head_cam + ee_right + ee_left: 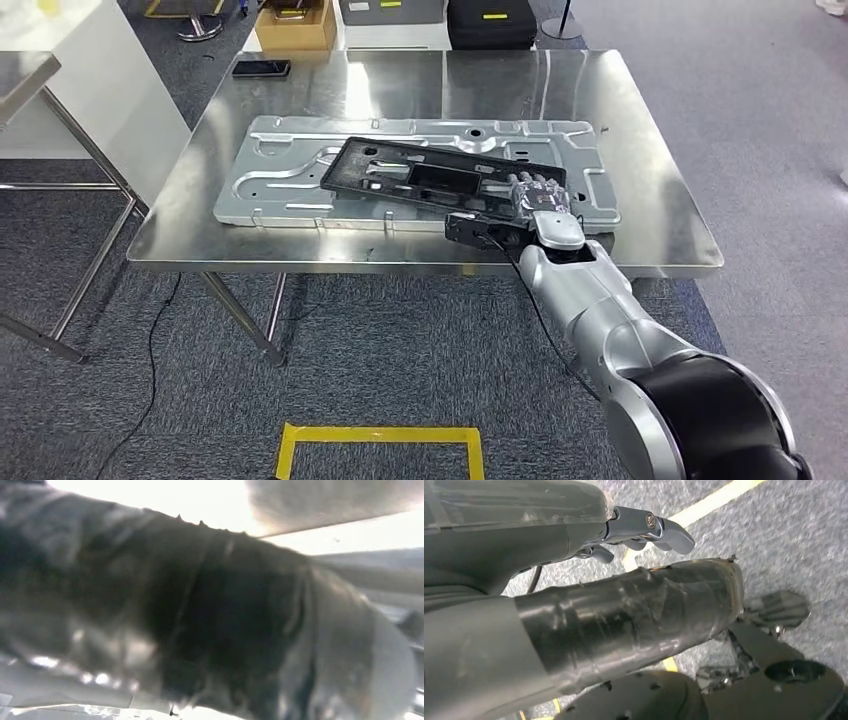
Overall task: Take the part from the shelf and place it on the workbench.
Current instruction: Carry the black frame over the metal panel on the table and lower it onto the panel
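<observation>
A long black plastic part [430, 178] lies slanted on top of a silver stamped metal panel [290, 175] on the steel workbench [660, 215]. My right hand [540, 203] is at the part's right end, near the bench's front edge, with its fingers laid over that end. The right wrist view is blurred, with my dark taped thumb [210, 625] close to the lens. My left hand [644, 530] hangs over grey carpet, fingers loosely extended and holding nothing, its thumb [634, 615] wrapped in black tape.
A black phone [262, 68] lies at the bench's far left corner. A cardboard box [295, 25] and a black case [490, 22] stand behind the bench. A white table [90, 90] is to the left. Yellow floor tape [380, 437] marks the carpet in front.
</observation>
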